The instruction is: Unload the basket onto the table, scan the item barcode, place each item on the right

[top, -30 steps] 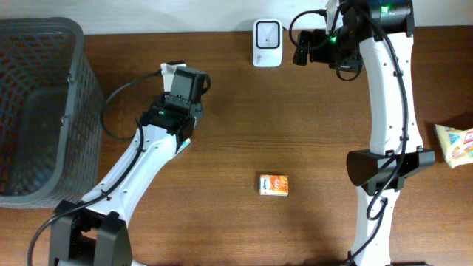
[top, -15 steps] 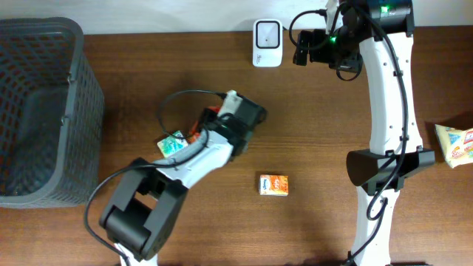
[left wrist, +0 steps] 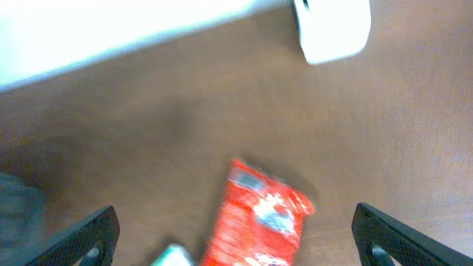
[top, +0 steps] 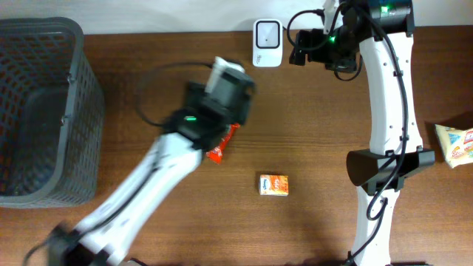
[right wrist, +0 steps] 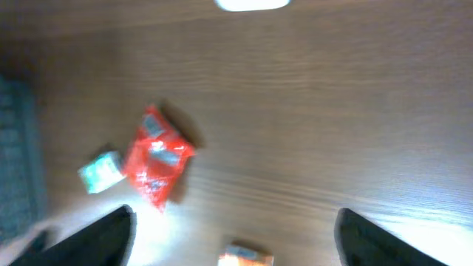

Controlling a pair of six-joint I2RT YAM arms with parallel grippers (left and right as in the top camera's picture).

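Red crinkly snack packet [left wrist: 259,218] lies slantwise beneath the left gripper [left wrist: 233,225], between its spread jaws; the right gripper [right wrist: 235,225], also spread, hovers well apart.

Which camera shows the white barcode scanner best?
The overhead view: the scanner is whole and sharp there. The left wrist view shows it blurred and cut off at the top; the right wrist view catches only a blurred sliver.

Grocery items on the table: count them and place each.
4. Red packet partly under the left arm, small green pack next to it, orange box mid-table, yellow packet at the right edge. Others may hide under the arm.
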